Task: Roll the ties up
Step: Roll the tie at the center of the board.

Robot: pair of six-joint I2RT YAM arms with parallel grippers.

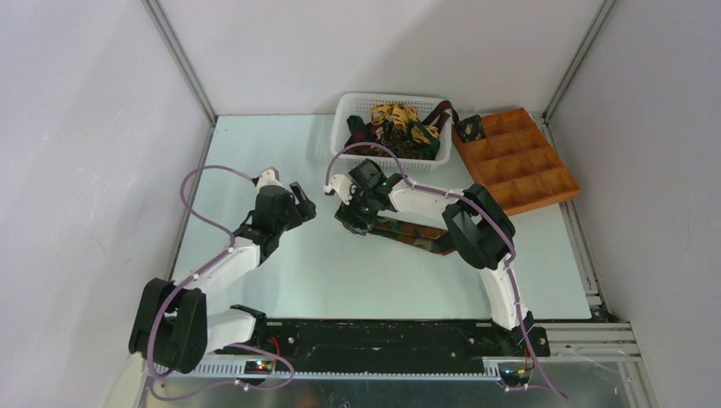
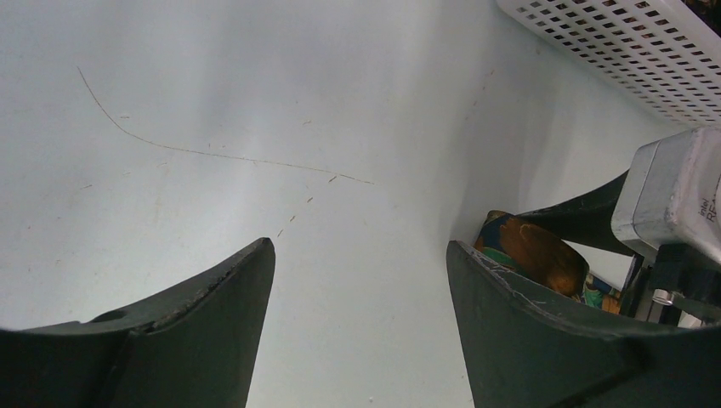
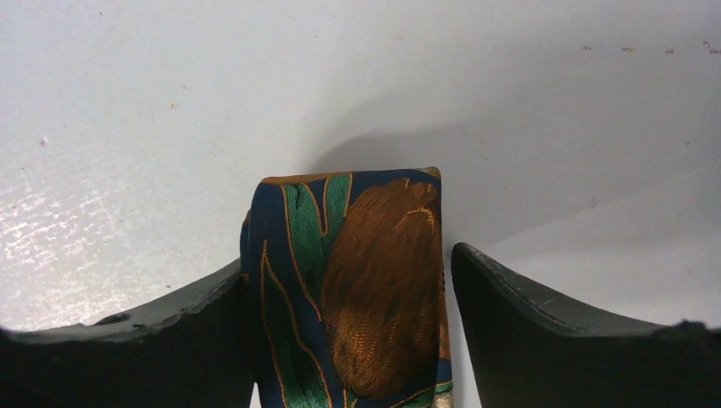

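A dark blue, green and brown patterned tie (image 1: 417, 234) lies flat on the table under my right arm. Its folded end (image 3: 357, 280) sits between the fingers of my right gripper (image 3: 349, 259). The jaws stand open around it: the left finger touches the fabric and a small gap shows at the right finger. My left gripper (image 1: 303, 206) is open and empty just left of the right gripper, low over the table. In the left wrist view my left gripper (image 2: 359, 246) has the same tie end (image 2: 531, 255) behind its right finger.
A white plastic basket (image 1: 349, 109) at the back holds several tangled ties (image 1: 400, 127); its wall shows in the left wrist view (image 2: 629, 42). An orange-brown compartment tray (image 1: 523, 166) stands at the back right, with a dark rolled tie (image 1: 469, 127) in its back-left cell.
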